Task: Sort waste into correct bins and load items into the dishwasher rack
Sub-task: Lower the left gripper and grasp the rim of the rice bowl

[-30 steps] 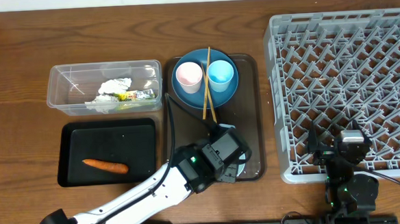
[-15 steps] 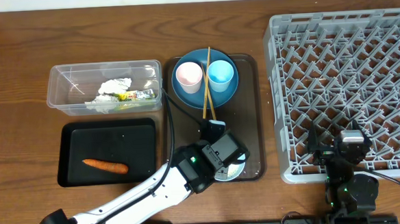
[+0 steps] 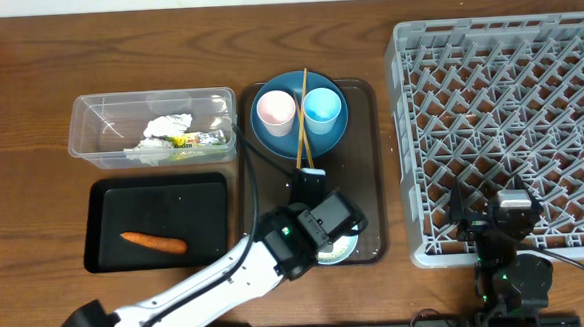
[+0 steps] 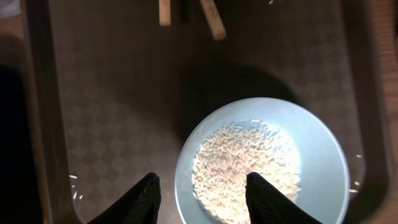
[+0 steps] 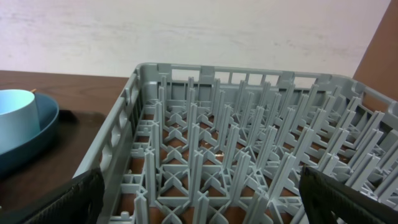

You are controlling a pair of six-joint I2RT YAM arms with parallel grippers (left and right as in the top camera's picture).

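The pale-blue bowl holds white rice and sits on the brown tray's near end; in the overhead view my left arm partly covers it. My left gripper is open just above it, with one finger outside the bowl's left rim and the other over the rice. The blue plate carries the pink cup, the light-blue cup and the chopsticks. My right gripper is open and empty over the grey rack's near edge.
The clear tub holds the napkin and wrapper. The black tray holds the carrot. The brown serving tray has a few loose rice grains. Chopstick ends lie just beyond the bowl.
My left gripper has shifted slightly to the left and away over the bowl, uncovering more of it. The right arm has not moved.
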